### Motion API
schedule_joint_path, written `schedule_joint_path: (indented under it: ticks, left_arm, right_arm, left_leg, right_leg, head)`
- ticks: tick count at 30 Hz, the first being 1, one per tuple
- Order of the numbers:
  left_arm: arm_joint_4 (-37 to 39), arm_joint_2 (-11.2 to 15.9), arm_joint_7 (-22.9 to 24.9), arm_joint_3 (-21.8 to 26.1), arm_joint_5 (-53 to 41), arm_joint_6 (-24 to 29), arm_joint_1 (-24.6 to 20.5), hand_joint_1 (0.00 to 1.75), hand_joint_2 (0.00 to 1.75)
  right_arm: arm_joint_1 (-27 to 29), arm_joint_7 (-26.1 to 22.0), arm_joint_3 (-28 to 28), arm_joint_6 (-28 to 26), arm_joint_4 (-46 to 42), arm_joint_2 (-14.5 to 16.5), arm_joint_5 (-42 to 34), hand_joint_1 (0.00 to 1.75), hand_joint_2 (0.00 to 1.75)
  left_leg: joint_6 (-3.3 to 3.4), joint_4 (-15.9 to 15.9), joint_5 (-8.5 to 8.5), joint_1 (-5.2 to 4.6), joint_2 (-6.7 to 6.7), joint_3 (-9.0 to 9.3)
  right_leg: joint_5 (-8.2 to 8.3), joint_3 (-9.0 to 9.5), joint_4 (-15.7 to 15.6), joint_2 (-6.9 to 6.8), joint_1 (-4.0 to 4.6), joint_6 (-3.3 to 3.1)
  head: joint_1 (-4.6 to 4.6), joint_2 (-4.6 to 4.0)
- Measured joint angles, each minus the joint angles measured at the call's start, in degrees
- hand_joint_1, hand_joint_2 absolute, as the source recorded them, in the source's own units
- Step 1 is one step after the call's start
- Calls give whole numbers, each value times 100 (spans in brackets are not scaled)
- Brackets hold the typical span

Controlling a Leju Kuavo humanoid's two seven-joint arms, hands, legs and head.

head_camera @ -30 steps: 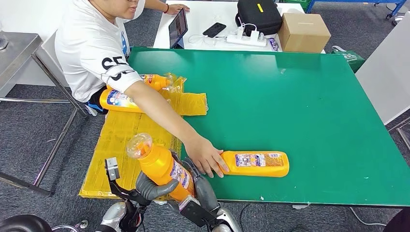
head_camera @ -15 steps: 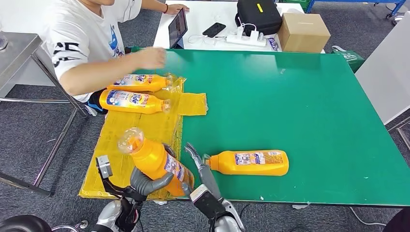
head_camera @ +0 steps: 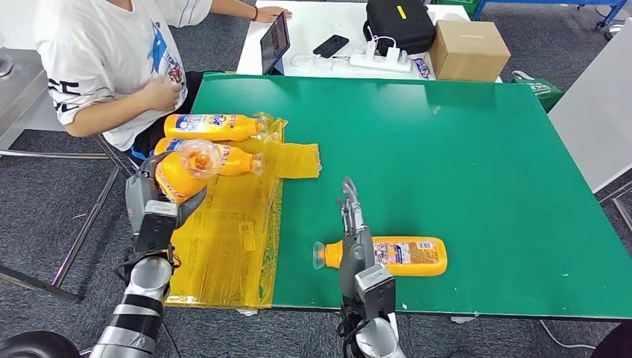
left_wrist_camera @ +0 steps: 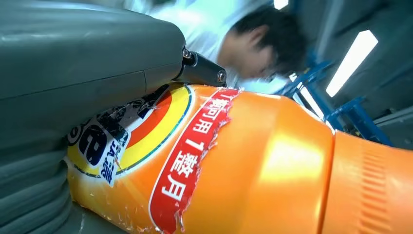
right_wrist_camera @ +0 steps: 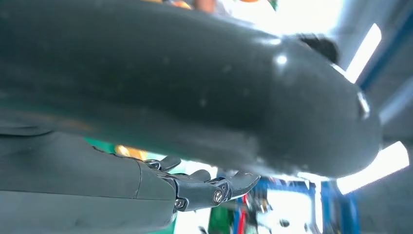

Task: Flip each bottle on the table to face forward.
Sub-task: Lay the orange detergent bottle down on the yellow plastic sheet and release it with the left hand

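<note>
The left robot hand (head_camera: 160, 195) grips an orange detergent bottle (head_camera: 181, 170) around its body, raised over the yellow plastic sheet (head_camera: 223, 239) at about nine o'clock in the head view, its clear-capped neck tipped up toward the camera; the left wrist view shows the thick grey thumb (left_wrist_camera: 87, 63) pressed across the bottle's (left_wrist_camera: 253, 165) torn red, yellow and blue label. The right robot hand (head_camera: 356, 237) holds nothing, its fingers (head_camera: 349, 200) stretched straight and close together, pointing to twelve o'clock above the neck end of a second orange bottle (head_camera: 406, 256); whether it touches that bottle cannot be told. In the right wrist view the same dark fingertips (right_wrist_camera: 221, 187) reach out beneath the grey thumb. This second bottle lies on its side on the green desk (head_camera: 462, 149) near the front edge, at about six o'clock, cap toward nine o'clock, with a printed label facing up. Two more orange bottles (head_camera: 212, 127) lie on their sides on the sheet at about ten o'clock, caps toward three o'clock, the nearer one (head_camera: 235, 159) partly hidden behind the raised bottle. A person in a white T-shirt (head_camera: 112, 52) sits at the desk's far left corner.
</note>
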Motion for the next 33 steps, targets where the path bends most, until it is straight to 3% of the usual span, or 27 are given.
schedule_joint_path:
  ticks: [4,7,13,21,29,31,33]
  left_arm:
    - [810,167,299,2,-1572,646,-488,175,175]
    - [1601,326,526,1,-2709,810,-852,175,175]
    - [2936,537,650,-33,-3103,772,-1385,175,175]
    - [3801,819,921,-255,-3420,-290,-1658,175,175]
    - [4207,1075,678,-432,-3251,-1224,-1832,175,175]
    - [4222,1101,535,-436,-3073,-1526,-1867,156,175]
    - [4222,1128,386,-437,-2880,-1761,-1887,72,175]
  right_arm:
    - [-14,-12,-51,-252,-272,0,-97,0,0]
    - [-48,-15,-63,-323,-360,-1,-147,0,0]
    - [-87,-15,-78,-324,-385,-8,-218,0,0]
    - [-103,-3,-96,-98,-368,-12,-339,0,0]
    - [-106,20,-196,144,-184,-13,-385,0,0]
    - [-122,58,-214,196,-105,-9,-376,0,0]
    - [-145,90,-232,233,-10,-3,-364,0,0]
  left_leg:
    - [0,0,0,0,4,0]
    - [-1,0,1,1,6,2]
    - [-4,0,3,3,11,-1]
    - [-5,0,2,2,11,-4]
    - [-5,0,2,3,7,-2]
    - [-5,0,2,3,8,1]
    - [-5,-1,2,2,4,7]
  right_leg:
    - [1,-1,0,1,0,1]
    - [1,-2,1,1,1,0]
    - [1,-5,5,2,3,0]
    - [0,-9,5,3,2,-1]
    - [0,-6,6,2,3,-1]
    - [0,-2,7,2,2,-2]
    - [0,5,7,1,2,-2]
  head:
    - [-1,0]
    - [-2,0]
    - [-1,0]
    - [0,0]
    - [-1,0]
    - [-2,0]
    - [-2,0]
